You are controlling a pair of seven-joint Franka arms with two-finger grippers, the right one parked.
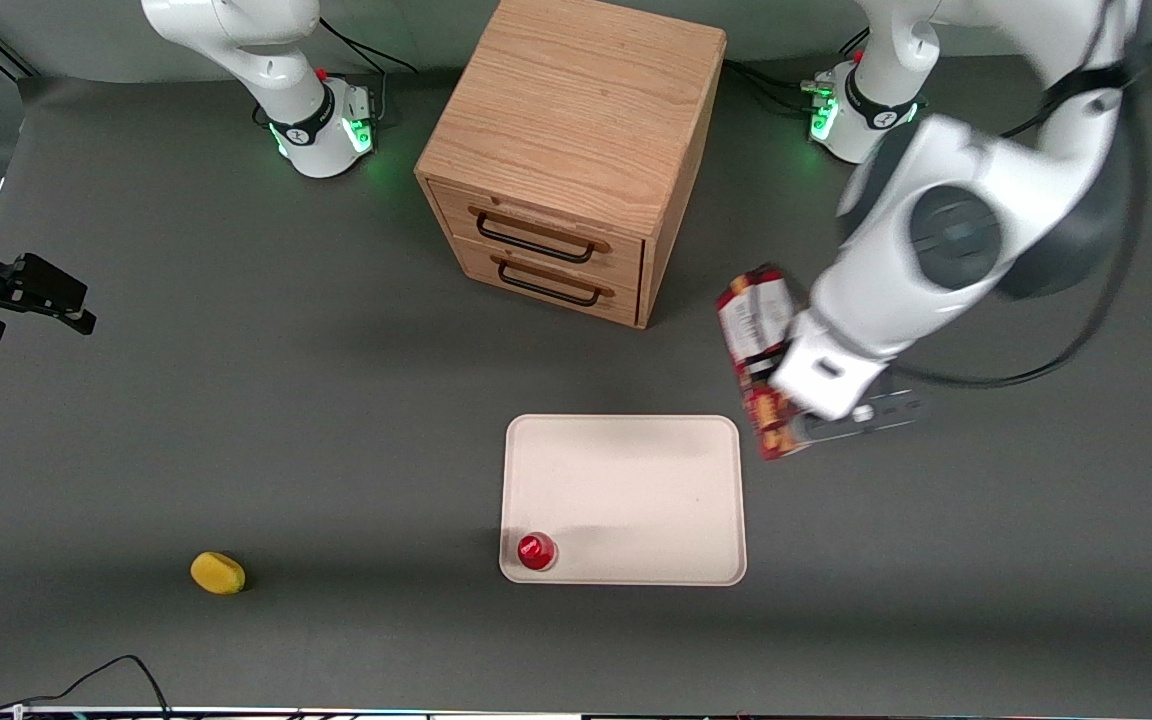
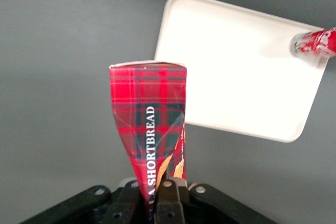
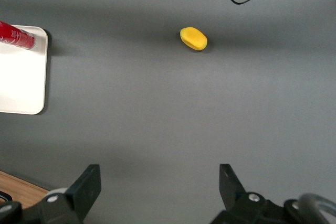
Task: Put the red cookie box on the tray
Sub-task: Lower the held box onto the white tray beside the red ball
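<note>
Right, from the front the left arm's gripper (image 1: pixel 786 385) is pinching the red cookie box (image 1: pixel 758 318) partway along its length, and the box sits just off the tray (image 1: pixel 676 480), at the tray's corner farther from the camera toward the working arm's end of the desk (image 1: pixel 236 420). The carton is clear of the desk. On the tray's near corner stands a small red bottle (image 1: pixel 536 551). A wooden drawer cabinet (image 1: pixel 576 150) sits farther from the camera than the tray, and a yellow object (image 1: pixel 218 573) lies toward the parked arm's end.

Now the left wrist view: the fingers (image 2: pixel 167 203) are pressed onto the box (image 2: pixel 149 124), with "SHORTBREAD" running along the tartan side. The carton's free end slightly overlaps the tray's (image 2: pixel 236 72) corner, and the red bottle (image 2: pixel 315 43) is at another corner.

Over to the right wrist view: the yellow object (image 3: pixel 193 38) lies on bare desk, and a tray (image 3: pixel 21 77) edge shows with the bottle (image 3: pixel 16 36).
</note>
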